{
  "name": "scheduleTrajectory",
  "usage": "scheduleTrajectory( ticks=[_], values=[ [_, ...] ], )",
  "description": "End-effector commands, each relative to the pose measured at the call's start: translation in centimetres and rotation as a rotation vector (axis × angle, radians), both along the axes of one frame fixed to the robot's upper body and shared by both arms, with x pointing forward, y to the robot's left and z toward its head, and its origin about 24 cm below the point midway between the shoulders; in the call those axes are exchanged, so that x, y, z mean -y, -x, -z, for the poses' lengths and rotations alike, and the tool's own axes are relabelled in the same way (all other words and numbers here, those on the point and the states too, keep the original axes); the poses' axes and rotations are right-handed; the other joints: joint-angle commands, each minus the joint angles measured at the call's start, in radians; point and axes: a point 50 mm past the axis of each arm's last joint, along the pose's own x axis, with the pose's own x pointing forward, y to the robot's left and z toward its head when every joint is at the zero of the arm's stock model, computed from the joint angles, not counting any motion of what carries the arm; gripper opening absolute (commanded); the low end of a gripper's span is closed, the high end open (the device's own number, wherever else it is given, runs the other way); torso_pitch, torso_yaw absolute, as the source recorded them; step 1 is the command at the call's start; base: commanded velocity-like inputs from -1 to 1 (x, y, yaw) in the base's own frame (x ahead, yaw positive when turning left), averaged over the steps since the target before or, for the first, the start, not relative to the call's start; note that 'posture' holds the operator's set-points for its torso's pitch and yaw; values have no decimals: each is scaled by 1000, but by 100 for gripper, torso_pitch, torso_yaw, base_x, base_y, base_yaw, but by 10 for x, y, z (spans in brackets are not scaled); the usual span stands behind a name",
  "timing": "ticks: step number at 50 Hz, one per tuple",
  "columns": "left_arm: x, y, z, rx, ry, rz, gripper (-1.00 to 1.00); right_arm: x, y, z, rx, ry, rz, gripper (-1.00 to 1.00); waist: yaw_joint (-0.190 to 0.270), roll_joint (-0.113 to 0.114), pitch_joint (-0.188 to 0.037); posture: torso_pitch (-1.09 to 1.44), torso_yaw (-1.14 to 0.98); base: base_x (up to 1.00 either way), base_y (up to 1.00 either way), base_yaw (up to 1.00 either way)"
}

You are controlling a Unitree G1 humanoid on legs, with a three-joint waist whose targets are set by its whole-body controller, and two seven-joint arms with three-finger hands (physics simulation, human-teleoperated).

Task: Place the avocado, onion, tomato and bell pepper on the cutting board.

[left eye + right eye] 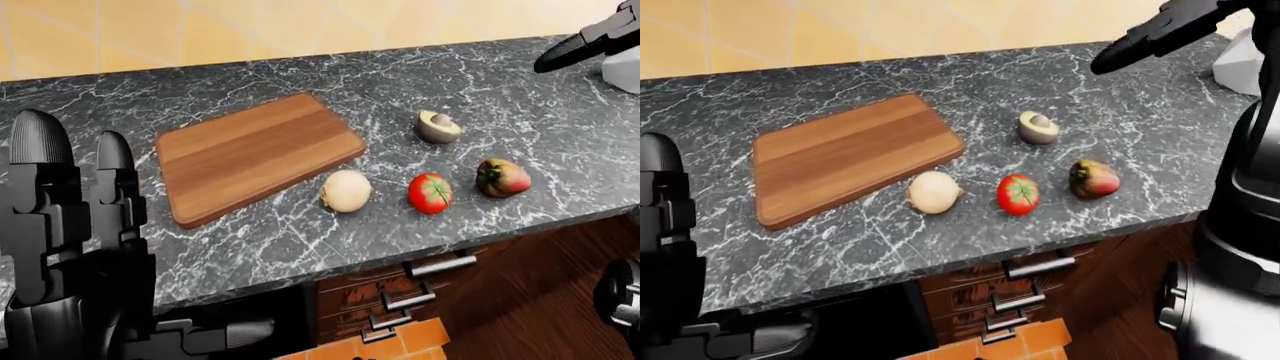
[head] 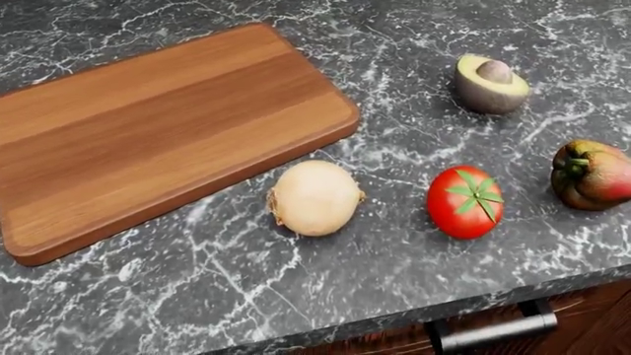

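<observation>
1. Wooden cutting board [image 2: 168, 126] is seen bare at the head view's left, on the marble bench [image 2: 414, 274].
2. Onion [image 2: 314, 197], tomato [image 2: 464, 202] and bell pepper [image 2: 592, 175] are lined up beside it; avocado [image 2: 490, 83] is set above.
3. Left robot hand [image 1: 70, 225] is raised with fingers apart; the right robot hand [image 1: 1160, 30] is empty above the bench's far right.

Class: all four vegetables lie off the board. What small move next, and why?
Probably lower the right hand toward the onion: it lies nearest the bare cutting board, and that hand hangs empty above the counter.
</observation>
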Motion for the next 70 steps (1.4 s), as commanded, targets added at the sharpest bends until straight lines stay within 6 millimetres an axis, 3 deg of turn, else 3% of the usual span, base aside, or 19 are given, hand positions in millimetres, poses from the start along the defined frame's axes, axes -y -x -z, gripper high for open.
scheduleTrajectory(
  ticks=[1,7,12,17,25,32,40,44,56,70],
  values=[
    [2,6,-8,61,-12,3,100,-2,-3,-24,73,86,22,100,-1,-3,-17,0,0,0,0,0],
    [1,6,-8,60,-10,3,100,-13,-53,-41,-34,198,11,100,-2,5,-20,0,0,0,0,0],
    [1,6,-8,59,-9,3,100,-27,-97,-16,-220,357,25,100,0,9,-26,0,0,0,0,0],
    [2,5,-8,55,-14,6,100,-41,-112,-1,-313,440,3,100,7,8,-31,0,0,0,0,0],
    [2,5,-8,55,-15,6,100,-46,-119,27,-473,556,-34,100,21,4,-22,0,0,0,0,0],
    [1,5,-8,56,-13,4,100,-46,-122,37,-509,573,-43,100,29,-3,-16,0,0,0,0,0],
    [2,5,-8,54,-15,5,100,-44,-117,35,-552,597,-68,100,33,-7,-7,0,0,0,0,0],
    [2,5,-8,55,-14,7,100,-44,-118,46,-613,627,-91,100,32,-9,-4,0,0,0,0,0],
    [2,5,-8,55,-15,6,100,-48,-126,86,-699,659,-128,100,29,-13,-10,0,0,0,0,0],
    [2,5,-8,54,-16,5,100,-48,-132,105,-707,661,-106,100,25,-10,-22,0,0,0,0,0]
  ],
)
